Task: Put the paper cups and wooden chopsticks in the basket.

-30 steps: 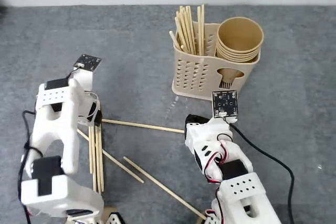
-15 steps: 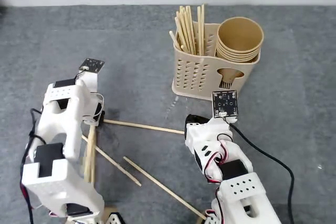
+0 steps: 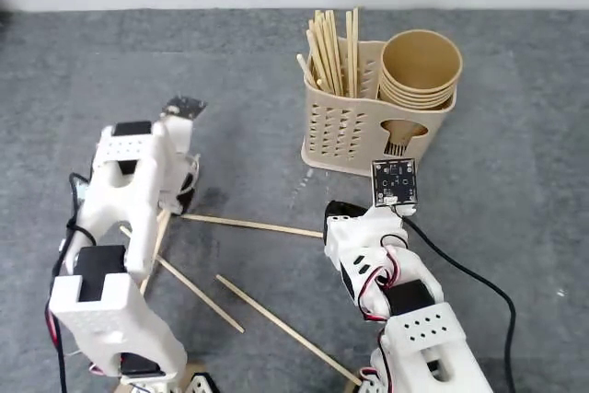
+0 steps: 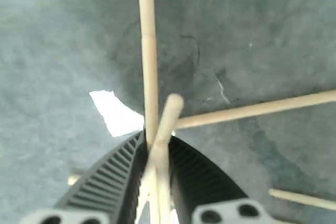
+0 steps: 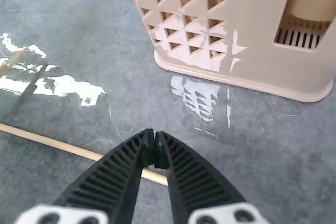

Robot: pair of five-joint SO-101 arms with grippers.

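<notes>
The beige perforated basket (image 3: 354, 131) stands at the back right, holding a stack of paper cups (image 3: 421, 66) and several wooden chopsticks (image 3: 329, 48). My left gripper (image 4: 156, 137) is shut on a small bundle of chopsticks (image 4: 148, 61); in the high view this bundle (image 3: 152, 250) slants back under the left arm (image 3: 138, 181). Three loose chopsticks lie on the grey table: one (image 3: 250, 224) between the arms, and two (image 3: 189, 284) (image 3: 285, 327) nearer the front. My right gripper (image 5: 154, 141) is shut on nothing, low over the table just short of the basket (image 5: 226, 30), with a chopstick (image 5: 52, 142) lying across below it.
The grey mat (image 3: 239, 89) covers the table up to a pale wall at the back. A black cable (image 3: 479, 283) runs from the right arm toward the front right. Open floor lies between the left arm and the basket.
The left arm has swung toward the back and right, carrying its chopstick bundle, which now slants instead of lying straight front to back. The right arm has not moved.
</notes>
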